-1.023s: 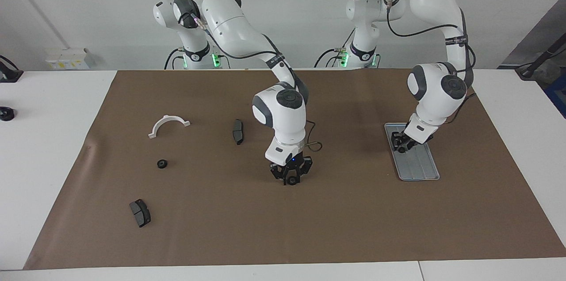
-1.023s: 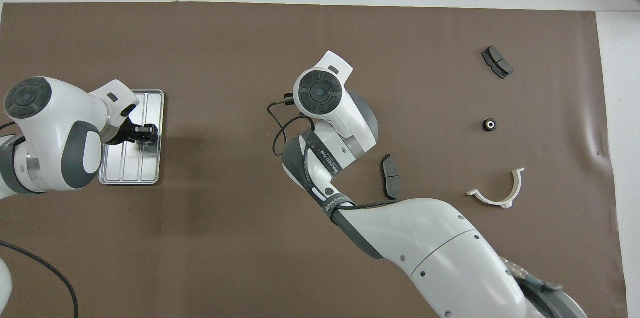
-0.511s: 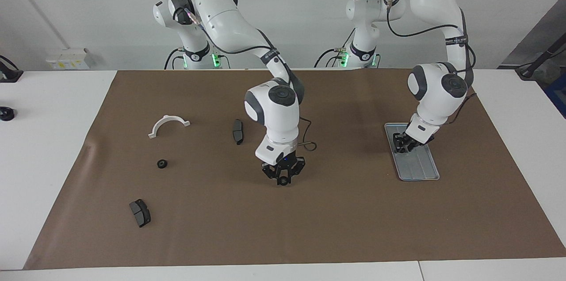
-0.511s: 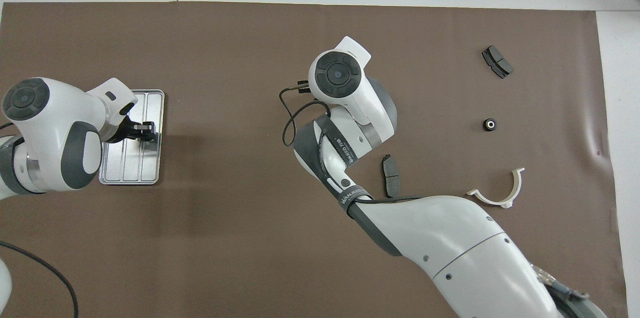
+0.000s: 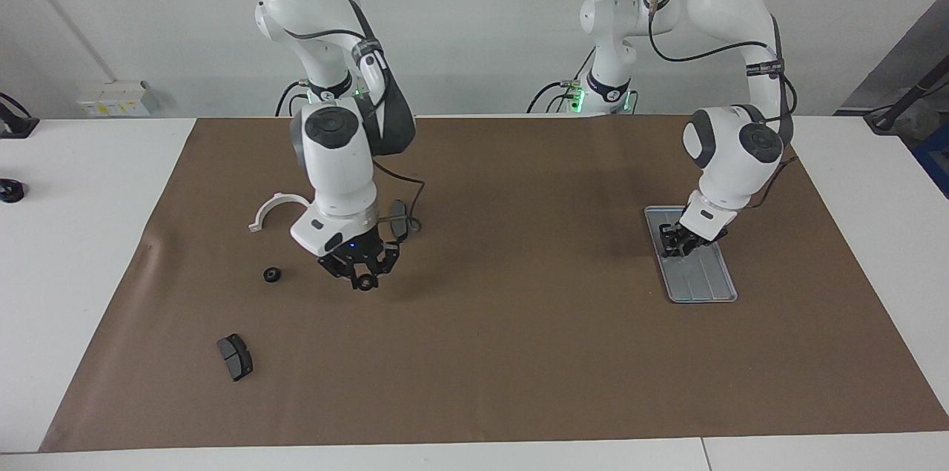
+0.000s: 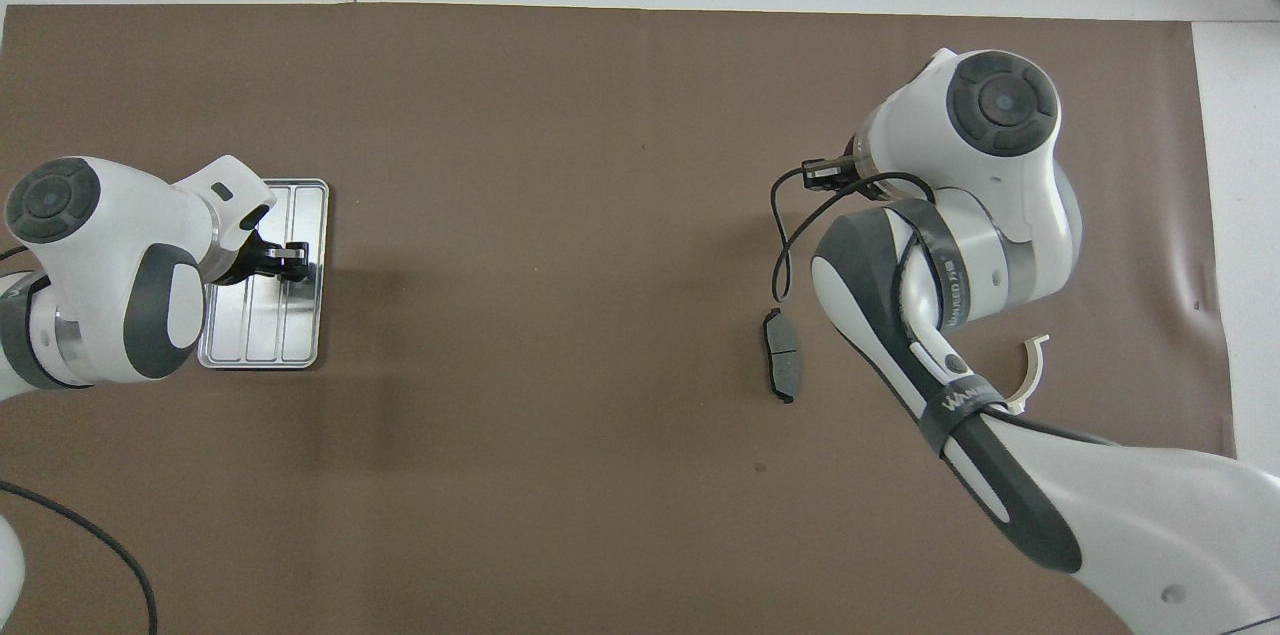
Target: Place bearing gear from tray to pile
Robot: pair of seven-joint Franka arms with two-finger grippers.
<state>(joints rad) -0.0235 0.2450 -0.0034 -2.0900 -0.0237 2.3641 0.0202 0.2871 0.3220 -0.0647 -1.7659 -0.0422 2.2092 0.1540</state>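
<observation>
Right gripper (image 5: 364,283): raised over the brown mat (image 5: 519,352), fingertips clamped on a small dark bearing gear (image 5: 365,282); it hangs over the pile region, among the scattered parts toward the right arm's end of the table. Parts around it: a second small black gear (image 5: 272,274) resting on the mat just beside; a white half-ring bracket (image 5: 276,205), partly covered by the arm; one dark brake pad (image 5: 400,219) nearer to the robots, standing close by the arm's wrist; another brake pad (image 5: 235,357) farther from the robots. Left gripper (image 5: 677,242): low in the tray (image 5: 704,285), around the middle of its length, tips down at the tray floor; whether its fingers grip anything cannot be told. Tray: silver-grey, ridged, lying toward the left arm's end of the table, well apart from the pile.
</observation>
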